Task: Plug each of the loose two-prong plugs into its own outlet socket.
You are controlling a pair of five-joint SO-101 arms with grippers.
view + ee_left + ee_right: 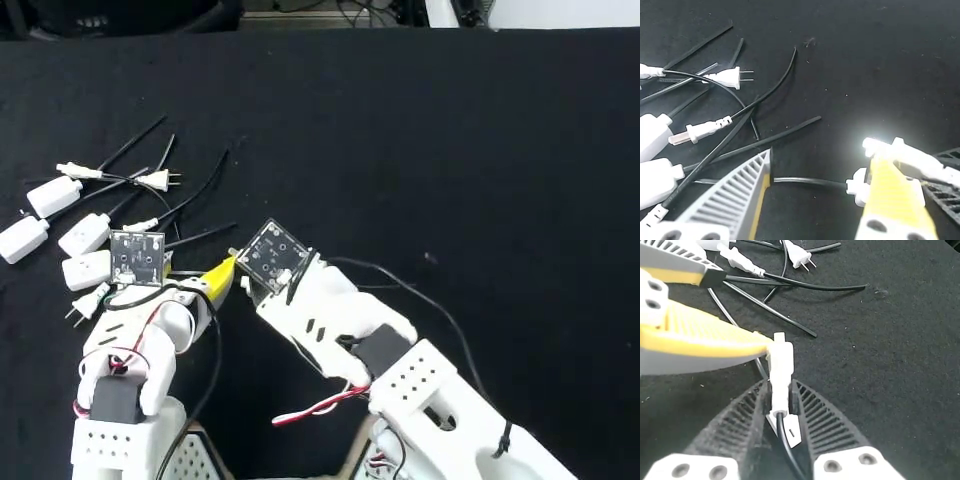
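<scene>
Plug pinched in the right claw (780,390), left claw (821,159) alongside.
The plug (780,362) is clamped between the right claw's dark fingers (826,421) over the worktop (450,150). The left claw is spread, its yellow finger (700,335) touching the plug. Loose plugs (157,181), cords (195,195) and socket blocks (53,196) are crowded nearby.

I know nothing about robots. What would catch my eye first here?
Two claws meet nose to nose mid-table. The black right claw is shut on a white plug, and the yellow finger of the open left claw sits right up against that plug. On the table's left side sprawls a tangle of loose white plugs and black cords.
</scene>
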